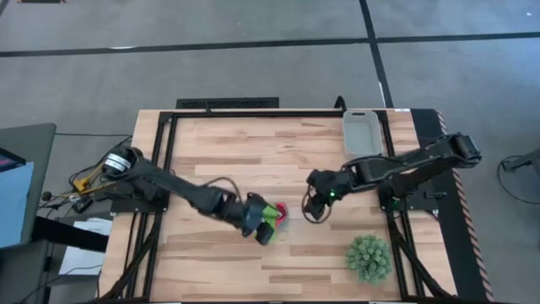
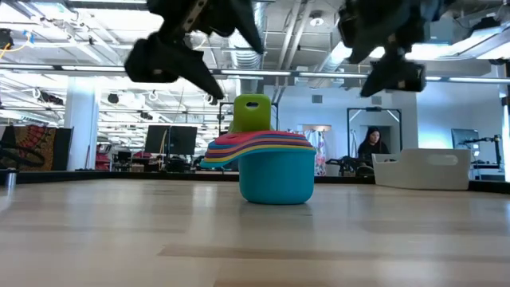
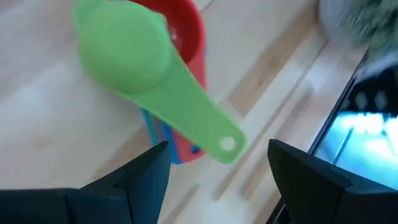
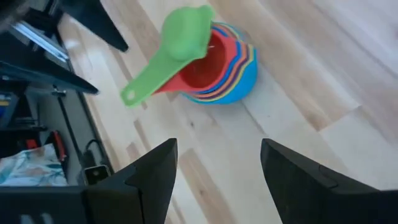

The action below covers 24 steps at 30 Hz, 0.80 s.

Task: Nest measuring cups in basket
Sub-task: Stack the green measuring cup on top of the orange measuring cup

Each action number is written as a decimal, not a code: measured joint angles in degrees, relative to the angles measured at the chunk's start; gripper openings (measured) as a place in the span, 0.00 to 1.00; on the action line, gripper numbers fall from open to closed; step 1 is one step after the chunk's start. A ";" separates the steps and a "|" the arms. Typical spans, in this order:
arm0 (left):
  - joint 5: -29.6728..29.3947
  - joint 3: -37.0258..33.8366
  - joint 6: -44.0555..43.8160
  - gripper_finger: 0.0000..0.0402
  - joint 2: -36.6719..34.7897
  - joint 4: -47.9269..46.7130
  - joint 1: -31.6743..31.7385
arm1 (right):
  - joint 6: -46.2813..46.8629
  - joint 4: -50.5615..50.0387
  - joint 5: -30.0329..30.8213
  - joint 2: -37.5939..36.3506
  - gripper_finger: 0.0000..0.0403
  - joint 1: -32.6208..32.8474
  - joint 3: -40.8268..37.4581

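The left tool [image 1: 263, 221] is held just above the stack of nested plastic measuring cups [image 1: 276, 214], its two dark fingers [image 3: 146, 177] spread wide with nothing between them. Directly beneath and ahead of it, the small green plastic cup [image 3: 124, 53] is seen lying tilted on top of the pink-red one [image 4: 202, 68], not seated down inside; its flat handle juts out over the bare wooden worktop [image 1: 219, 160]. Below these, further coloured cups are nested into the large light blue cup [image 2: 276, 177] at the bottom.

The right tool [image 1: 315, 205] is poised near the stack on its other side, likewise wide open and empty.

The pale grey rectangular plastic basket [image 1: 362, 132] stands well apart from both tools, at the far edge beyond the right arm, and nothing is seen in it. The nesting is judged nearly done; settling the green cup and carrying the stack into the basket remain. A spiky green ball-shaped plant [image 1: 369, 257] sits apart.
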 joint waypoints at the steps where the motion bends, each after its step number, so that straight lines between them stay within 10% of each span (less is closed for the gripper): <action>1: -2.62 -0.05 -2.25 0.64 0.26 1.01 -1.26 | 0.95 -0.19 0.89 -0.47 0.64 0.94 0.00; 11: -14.43 0.11 -7.04 0.63 1.53 -0.13 -7.85 | 2.88 1.63 2.42 -0.52 0.64 5.92 0.00; 24: -9.30 0.17 16.98 0.39 -1.65 -4.98 -10.57 | -50.14 25.02 25.70 16.15 0.56 19.83 0.40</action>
